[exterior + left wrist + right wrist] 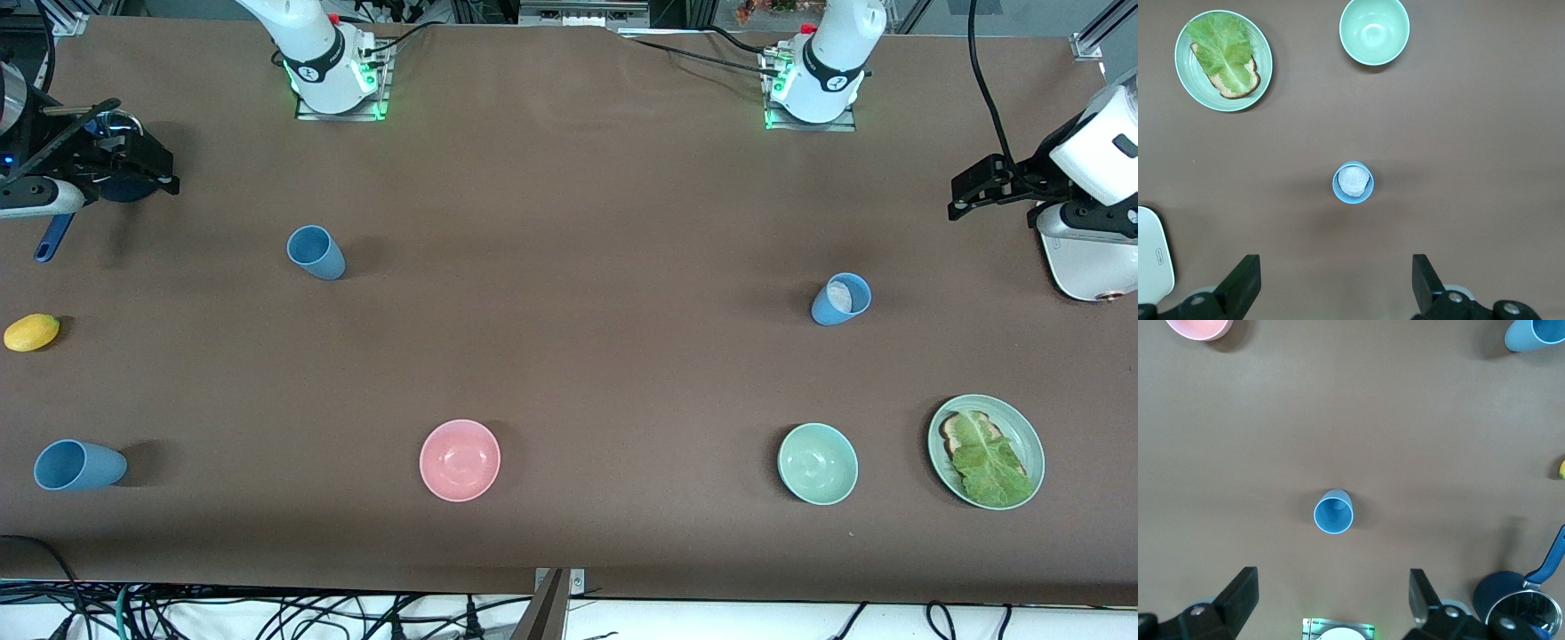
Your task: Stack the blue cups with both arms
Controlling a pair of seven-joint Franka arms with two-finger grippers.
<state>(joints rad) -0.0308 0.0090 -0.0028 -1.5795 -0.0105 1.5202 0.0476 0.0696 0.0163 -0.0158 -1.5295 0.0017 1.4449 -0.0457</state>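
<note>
Hanging over the table's right-arm end, the right gripper [133, 169] has its jaws spread wide with nothing between them; a dark blue saucepan [1518, 607] sits just beside them. One blue cup [316, 252] stands upright, well apart from those jaws, and a second blue cup [78, 465] stands upright near the front edge. A third blue cup [840, 299], with something white inside, stands upright, well apart from the left gripper [978, 188], whose jaws are likewise wide and empty.
</note>
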